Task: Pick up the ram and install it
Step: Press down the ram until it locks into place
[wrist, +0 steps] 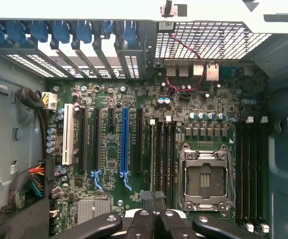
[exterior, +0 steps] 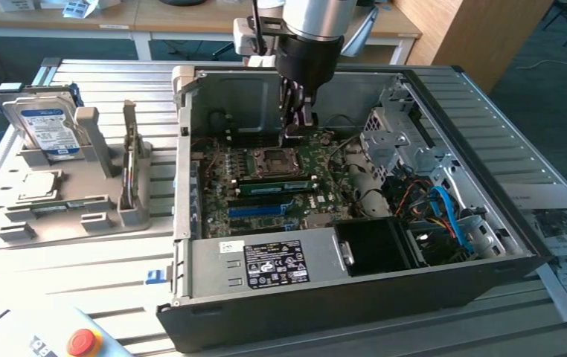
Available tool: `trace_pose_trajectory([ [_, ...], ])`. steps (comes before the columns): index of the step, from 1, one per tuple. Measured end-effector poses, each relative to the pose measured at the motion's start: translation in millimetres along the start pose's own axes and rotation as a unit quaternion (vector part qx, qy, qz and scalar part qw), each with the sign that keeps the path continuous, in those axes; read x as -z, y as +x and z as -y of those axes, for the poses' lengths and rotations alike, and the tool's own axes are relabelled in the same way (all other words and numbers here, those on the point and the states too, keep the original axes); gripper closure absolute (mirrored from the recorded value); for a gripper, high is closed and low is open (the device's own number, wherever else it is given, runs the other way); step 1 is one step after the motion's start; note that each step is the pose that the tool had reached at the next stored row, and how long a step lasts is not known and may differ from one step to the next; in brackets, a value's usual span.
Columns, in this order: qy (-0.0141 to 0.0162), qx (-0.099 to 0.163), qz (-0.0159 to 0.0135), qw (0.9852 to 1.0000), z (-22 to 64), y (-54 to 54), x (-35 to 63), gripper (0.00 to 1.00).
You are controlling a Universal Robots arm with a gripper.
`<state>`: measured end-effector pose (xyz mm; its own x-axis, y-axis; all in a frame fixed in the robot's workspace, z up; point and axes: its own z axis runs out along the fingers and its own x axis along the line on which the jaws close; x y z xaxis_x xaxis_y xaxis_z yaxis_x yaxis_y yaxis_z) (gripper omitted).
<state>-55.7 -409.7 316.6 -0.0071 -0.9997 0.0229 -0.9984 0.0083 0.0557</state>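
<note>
The install step is being done: the hand (exterior: 297, 123), closed, is hanging still above the motherboard, not touching the ram (wrist: 154, 164); firm, even seating is being called for

The green ram (exterior: 278, 187) stands on edge in a motherboard slot.

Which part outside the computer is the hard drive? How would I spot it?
Start at the big open black computer case; to the exterior view's left of it sits a grey plastic holder tray. The silver boxy hard drive stands upright at the tray's far end, the only part there with a blue-and-white label.
</note>
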Motion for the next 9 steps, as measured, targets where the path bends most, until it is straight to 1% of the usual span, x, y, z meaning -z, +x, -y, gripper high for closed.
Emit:
trace_pose_trajectory([
  [9, 0.0001, -0.001, 0.0001, 1.0000, 0.0, 0.0, 0.0, 0.89],
])
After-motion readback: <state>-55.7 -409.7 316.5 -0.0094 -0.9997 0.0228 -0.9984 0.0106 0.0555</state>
